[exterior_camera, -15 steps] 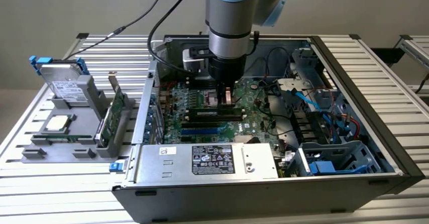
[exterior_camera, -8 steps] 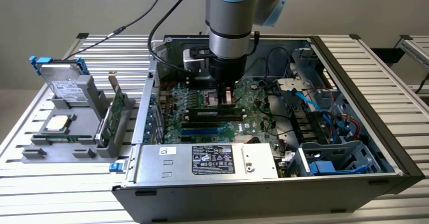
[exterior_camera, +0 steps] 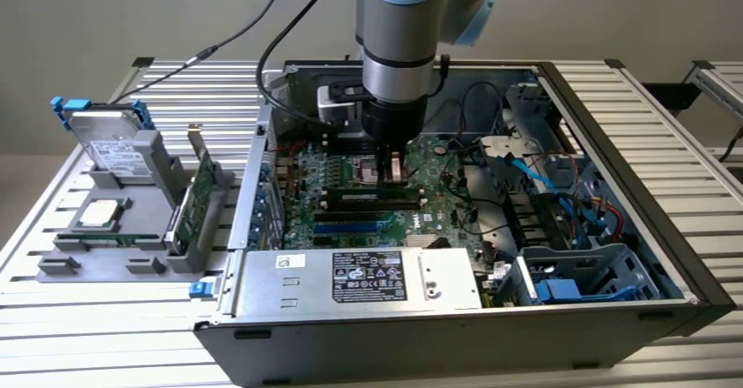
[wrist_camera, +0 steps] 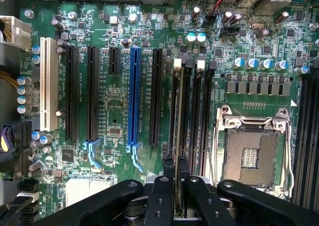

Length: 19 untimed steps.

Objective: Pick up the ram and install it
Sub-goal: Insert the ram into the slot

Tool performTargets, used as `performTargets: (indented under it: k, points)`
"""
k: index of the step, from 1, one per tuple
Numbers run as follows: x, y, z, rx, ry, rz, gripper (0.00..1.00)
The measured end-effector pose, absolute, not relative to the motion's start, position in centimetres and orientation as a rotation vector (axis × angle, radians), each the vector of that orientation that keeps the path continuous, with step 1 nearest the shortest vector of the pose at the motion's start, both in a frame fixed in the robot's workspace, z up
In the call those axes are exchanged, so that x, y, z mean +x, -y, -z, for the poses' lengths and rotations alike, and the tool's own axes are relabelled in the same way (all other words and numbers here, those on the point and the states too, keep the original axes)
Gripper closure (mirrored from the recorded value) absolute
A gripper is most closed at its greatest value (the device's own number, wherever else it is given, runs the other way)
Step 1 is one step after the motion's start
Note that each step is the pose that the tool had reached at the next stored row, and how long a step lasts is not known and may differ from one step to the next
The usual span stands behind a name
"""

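My gripper (exterior_camera: pixel 392 172) reaches down into the open computer case (exterior_camera: pixel 632 157), low over the motherboard's (exterior_camera: pixel 348 166) memory slots. In the wrist view the gripper (wrist_camera: pixel 176 172) is shut on the ram (wrist_camera: pixel 176 131), a thin stick seen edge-on between the two black fingers (wrist_camera: pixel 168 168). The ram lines up along one of the black memory slots (wrist_camera: pixel 185 111) beside the CPU socket (wrist_camera: pixel 251 156). I cannot tell whether its lower edge sits in the slot or hovers just above it.
A power supply (exterior_camera: pixel 360 277) fills the case's front. Blue and black cables (exterior_camera: pixel 528 170) and a drive cage (exterior_camera: pixel 580 275) crowd the exterior view's right. Outside the case, a grey holder (exterior_camera: pixel 70 262) carries an expansion card (exterior_camera: pixel 200 192), a hard drive (exterior_camera: pixel 117 149) and a processor chip (exterior_camera: pixel 103 214).
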<state>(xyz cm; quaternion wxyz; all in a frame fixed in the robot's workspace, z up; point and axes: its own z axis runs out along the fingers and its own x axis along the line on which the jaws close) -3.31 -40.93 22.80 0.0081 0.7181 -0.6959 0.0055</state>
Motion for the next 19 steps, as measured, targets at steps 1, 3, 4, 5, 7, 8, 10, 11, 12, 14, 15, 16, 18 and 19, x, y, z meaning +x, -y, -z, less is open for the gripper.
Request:
performTargets:
  k: [1,3,4,5,7,8,10,11,12,14,15,16,18,19]
  points:
    - [-3.32,40.94,-22.78,2.244,2.175,-0.018,0.87]
    - [-3.31,40.94,-22.77,2.243,2.174,-0.018,0.87]
    - [-3.31,40.94,-22.76,2.243,2.174,-0.018,0.87]
    - [-3.31,40.94,-22.75,2.244,2.175,-0.018,0.87]
    - [-3.31,40.94,-22.68,2.244,2.175,-0.018,0.87]
    - [-3.31,40.93,-22.63,2.244,2.175,-0.018,0.87]
    - [-3.32,40.94,-22.62,2.243,2.174,-0.019,0.87]
    - [-3.32,40.94,-22.61,2.243,2.174,-0.019,0.87]
    - [-3.32,40.94,-22.61,2.243,2.174,-0.019,0.87]
    - [-3.29,40.94,-22.60,2.243,2.174,-0.019,0.87]
    - [-3.27,40.94,-22.60,2.243,2.174,-0.019,0.87]
    - [-3.24,40.94,-22.60,2.243,2.174,-0.019,0.87]
    - [-3.23,40.94,-22.62,2.243,2.174,-0.019,0.87]
    - [-3.23,40.94,-22.60,2.242,2.173,-0.021,0.87]
